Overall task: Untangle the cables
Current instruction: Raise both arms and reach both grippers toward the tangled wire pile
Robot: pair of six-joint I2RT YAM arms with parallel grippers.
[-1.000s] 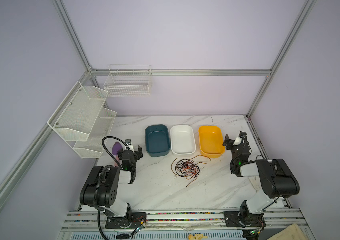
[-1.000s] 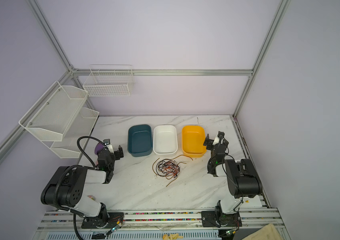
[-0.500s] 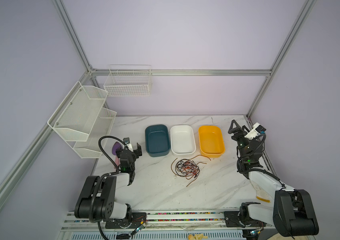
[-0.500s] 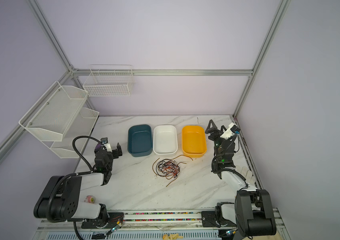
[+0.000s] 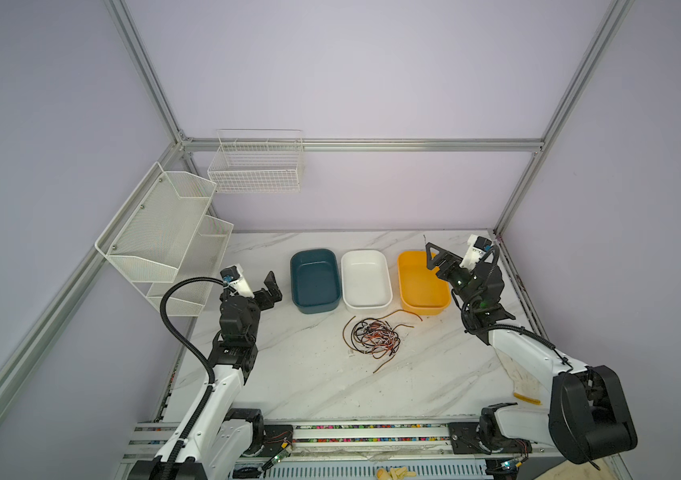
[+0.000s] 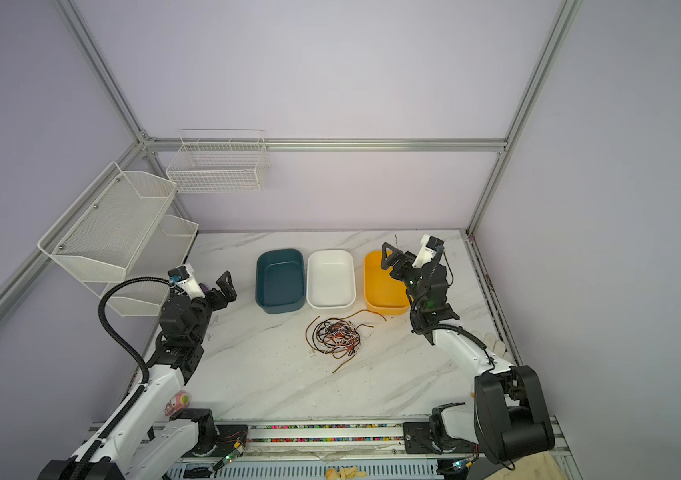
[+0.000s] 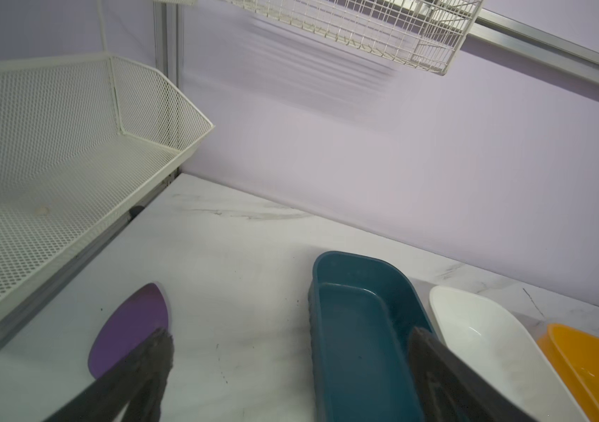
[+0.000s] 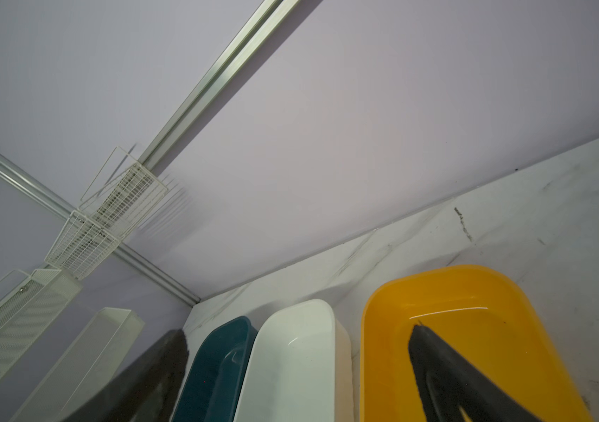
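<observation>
Left gripper (image 5: 261,286): jaws spread wide, nothing between them. In the left wrist view (image 7: 290,338) bare table (image 7: 239,292) shows between the fingers, with a purple disc (image 7: 133,321) behind one finger and the teal bin (image 7: 363,310) behind the other.

Right gripper (image 5: 448,259): jaws also wide apart and empty, raised over the far corner of the yellow bin (image 5: 424,309). In the right wrist view (image 8: 298,332) one finger crosses the yellow bin, and the white bin (image 8: 301,347) shows between the two.

The cables (image 5: 374,336) sit in one tangled heap of black, white and orange-brown strands, flat on the table, touching neither gripper. In both top views (image 6: 336,334) the heap lies at about 4 o'clock from the left gripper and between 7 and 8 o'clock from the right, well apart from both.

From the heap: white bin at 12, teal bin between 10 and 11, yellow bin between 1 and 2. One brown strand arcs up close to the yellow bin's near wall; another trails out toward 6.

Mesh shelf (image 5: 156,232) and wire basket (image 5: 255,166) are on the walls, toward 10 and 11 o'clock.
</observation>
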